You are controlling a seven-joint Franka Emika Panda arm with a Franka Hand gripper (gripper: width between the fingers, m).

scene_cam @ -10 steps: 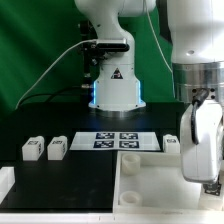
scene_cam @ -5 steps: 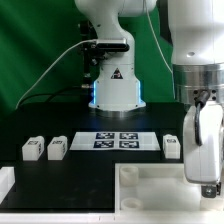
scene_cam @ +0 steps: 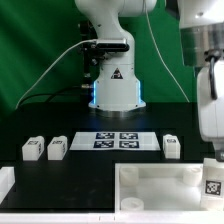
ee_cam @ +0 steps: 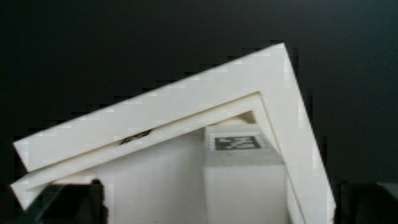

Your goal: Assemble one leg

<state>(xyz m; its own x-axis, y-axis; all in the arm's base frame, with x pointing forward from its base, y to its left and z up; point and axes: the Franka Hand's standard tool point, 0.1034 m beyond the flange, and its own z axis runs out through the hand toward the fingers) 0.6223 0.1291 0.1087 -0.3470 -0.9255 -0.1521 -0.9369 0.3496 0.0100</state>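
Note:
The large white rimmed panel [scene_cam: 160, 186] lies at the front of the table. One leg [scene_cam: 213, 184], a small white block with a tag, stands in the panel's corner at the exterior view's right. It also shows in the wrist view [ee_cam: 237, 141], inside the panel's corner [ee_cam: 267, 80]. My gripper [scene_cam: 214, 152] hangs above that leg, apart from it. In the wrist view the gripper [ee_cam: 214, 215] is open and empty, with a dark finger [ee_cam: 68, 205] at each lower corner of the frame. Three more legs lie on the table [scene_cam: 32, 148] [scene_cam: 56, 148] [scene_cam: 171, 146].
The marker board [scene_cam: 118, 140] lies flat in front of the robot's white base [scene_cam: 115, 85]. A green curtain hangs behind. A white block edge [scene_cam: 5, 182] shows at the exterior view's front left.
My gripper has lifted up from the panel's right corner. The leg it covered now stands uncovered there.

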